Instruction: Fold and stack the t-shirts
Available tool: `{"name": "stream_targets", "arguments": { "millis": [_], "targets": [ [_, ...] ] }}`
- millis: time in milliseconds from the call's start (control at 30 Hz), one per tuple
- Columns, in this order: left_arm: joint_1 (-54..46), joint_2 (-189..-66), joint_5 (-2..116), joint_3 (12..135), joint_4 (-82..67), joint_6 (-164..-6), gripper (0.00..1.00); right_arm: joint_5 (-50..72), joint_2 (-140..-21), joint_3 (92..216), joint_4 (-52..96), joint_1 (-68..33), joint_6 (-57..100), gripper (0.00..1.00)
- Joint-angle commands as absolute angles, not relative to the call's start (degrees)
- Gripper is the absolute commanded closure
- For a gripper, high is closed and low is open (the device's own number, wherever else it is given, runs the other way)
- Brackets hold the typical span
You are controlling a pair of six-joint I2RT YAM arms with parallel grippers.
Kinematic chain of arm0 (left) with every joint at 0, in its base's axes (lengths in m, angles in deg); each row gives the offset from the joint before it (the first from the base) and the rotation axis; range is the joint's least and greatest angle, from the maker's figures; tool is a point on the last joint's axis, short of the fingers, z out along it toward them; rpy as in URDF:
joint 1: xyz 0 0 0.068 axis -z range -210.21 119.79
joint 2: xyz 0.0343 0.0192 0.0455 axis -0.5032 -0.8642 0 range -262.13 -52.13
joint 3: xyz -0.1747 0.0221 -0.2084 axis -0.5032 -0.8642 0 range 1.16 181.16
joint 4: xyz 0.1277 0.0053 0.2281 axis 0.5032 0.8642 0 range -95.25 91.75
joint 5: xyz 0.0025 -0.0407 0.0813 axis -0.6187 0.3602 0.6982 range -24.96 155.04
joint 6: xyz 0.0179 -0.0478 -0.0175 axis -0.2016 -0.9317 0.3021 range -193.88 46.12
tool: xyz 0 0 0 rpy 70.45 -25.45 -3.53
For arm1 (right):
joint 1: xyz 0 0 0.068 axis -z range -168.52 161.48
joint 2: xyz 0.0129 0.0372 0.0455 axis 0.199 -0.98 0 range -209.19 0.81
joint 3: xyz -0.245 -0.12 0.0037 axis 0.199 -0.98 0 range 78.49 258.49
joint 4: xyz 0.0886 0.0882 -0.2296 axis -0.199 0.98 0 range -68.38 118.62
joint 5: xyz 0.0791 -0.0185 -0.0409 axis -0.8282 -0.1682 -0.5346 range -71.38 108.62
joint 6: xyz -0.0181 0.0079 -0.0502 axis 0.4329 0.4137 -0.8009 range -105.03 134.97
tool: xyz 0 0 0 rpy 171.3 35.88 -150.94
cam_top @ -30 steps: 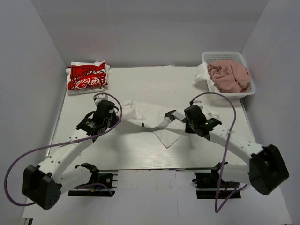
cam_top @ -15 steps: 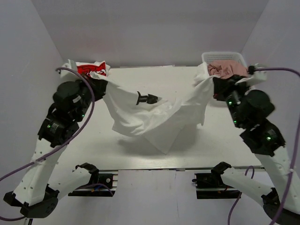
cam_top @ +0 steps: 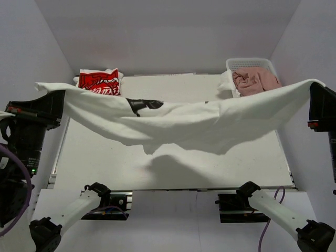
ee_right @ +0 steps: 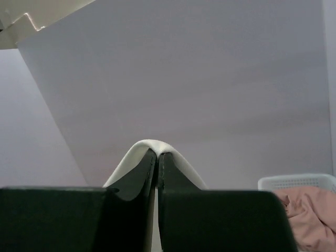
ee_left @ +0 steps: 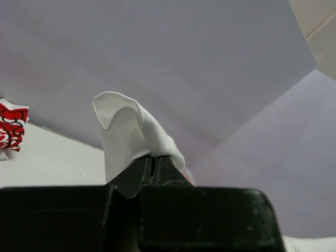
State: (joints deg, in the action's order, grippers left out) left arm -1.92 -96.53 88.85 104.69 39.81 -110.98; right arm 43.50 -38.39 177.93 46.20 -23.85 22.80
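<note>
The large white shirt [cam_top: 184,123] hangs in the air above the bench [cam_top: 105,163], stretched from the left edge to the right edge and sagging in the middle. A dark print [cam_top: 142,104] shows a little left of its middle. The left gripper [ee_left: 153,161] is clenched on one corner of it, and the right gripper [ee_right: 158,154] is clamped on the opposite corner. The folded shirt with red print [cam_top: 98,82] lies in the far left corner. The pink shirt [cam_top: 255,81] sits crumpled in the basket [cam_top: 249,62] at the far right corner.
</note>
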Motion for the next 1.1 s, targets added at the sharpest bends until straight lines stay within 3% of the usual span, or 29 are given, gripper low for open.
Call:
{"name": "stream_targets", "arguments": {
  "millis": [0, 233, 400, 500, 533, 633, 800, 1067],
  "targets": [
    [-1.9, -99.4, 89.5, 103.0, 42.2, -110.4, 1.00, 45.7, -40.9, 174.8, 45.2, -23.9, 20.7, 1.00],
    [-1.9, -109.2, 97.2, 87.4, 44.8, -116.9, 1.00, 77.0, -51.5, 153.5, 40.8, -23.5, 24.5, 1.00],
    [-3.6, -120.9, 98.2, 69.9, 43.6, -121.3, 1.00, 72.3, -61.9, 133.7, 39.2, -20.8, 39.5, 1.00],
    [-4.3, -130.8, 94.7, 66.0, 42.2, -121.3, 0.72, 63.5, -69.4, 127.4, 36.7, -19.1, 41.3, 1.00],
    [-5.1, -133.0, 93.4, 65.5, 41.6, -121.3, 0.40, 62.6, -72.3, 127.0, 36.6, -18.8, 41.8, 1.00],
    [-5.6, -138.9, 87.4, 65.5, 41.1, -120.7, 0.01, 59.4, -78.6, 127.7, 39.1, -18.3, 43.0, 1.00],
    [-4.5, -135.8, 78.2, 58.6, 38.4, -120.2, 0.00, 56.8, -81.5, 126.7, 39.3, -18.1, 43.9, 1.00],
    [-2.3, -111.3, 50.0, 35.1, 28.5, -116.5, 0.00, 54.1, -78.8, 122.9, 38.1, -17.4, 44.5, 1.00]
  ]
}}
